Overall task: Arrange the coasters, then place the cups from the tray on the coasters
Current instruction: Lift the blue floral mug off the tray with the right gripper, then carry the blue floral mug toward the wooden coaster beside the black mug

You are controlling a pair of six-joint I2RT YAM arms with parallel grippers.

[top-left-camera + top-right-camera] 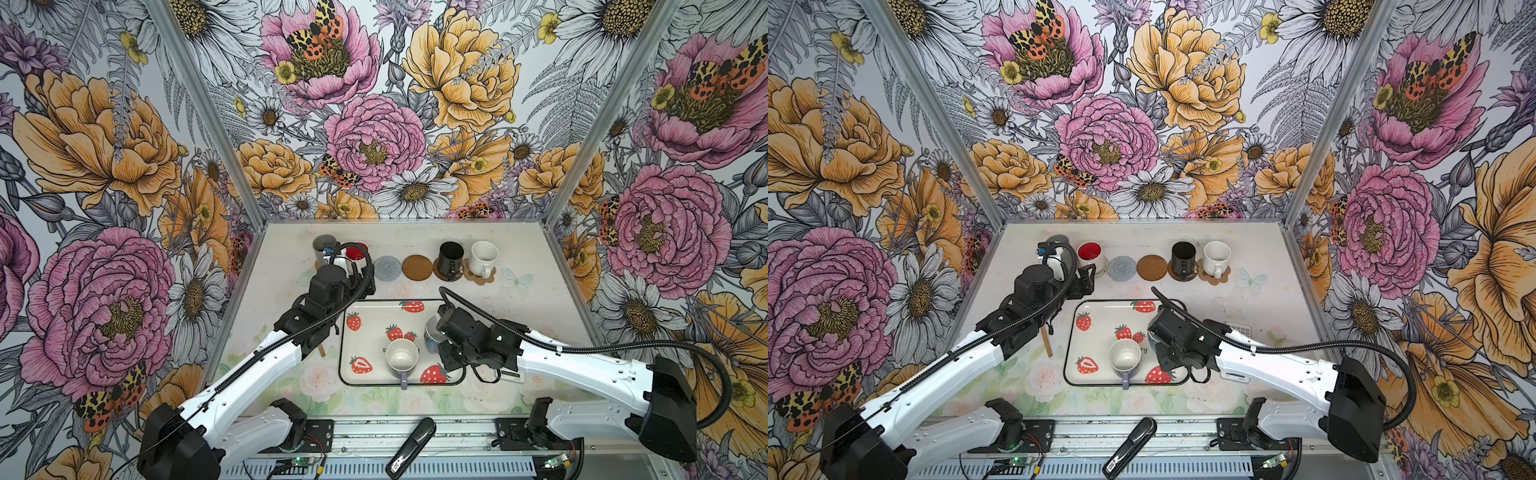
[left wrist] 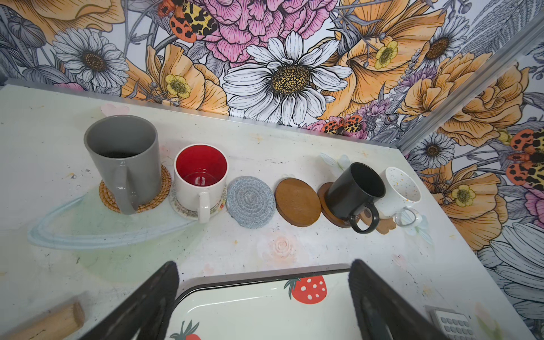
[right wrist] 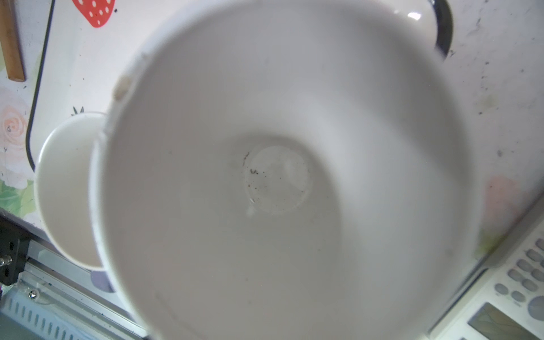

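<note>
The cream strawberry tray lies mid-table. On it stands the lavender cup, handle toward the front. My right gripper is shut on the blue cup at the tray's right edge. That cup's white inside fills the right wrist view and hides the fingers. Along the back, the grey cup sits on the rattan coaster, the red-inside cup on a cream one. The grey-blue coaster and a brown disc are bare. Black and speckled white cups sit on brown coasters. My left gripper hangs open over the tray's back-left corner.
A wooden stick lies left of the tray. A white calculator lies right of it, partly under my right arm. A black stapler-like object rests on the front rail. Flowered walls close in the back and both sides.
</note>
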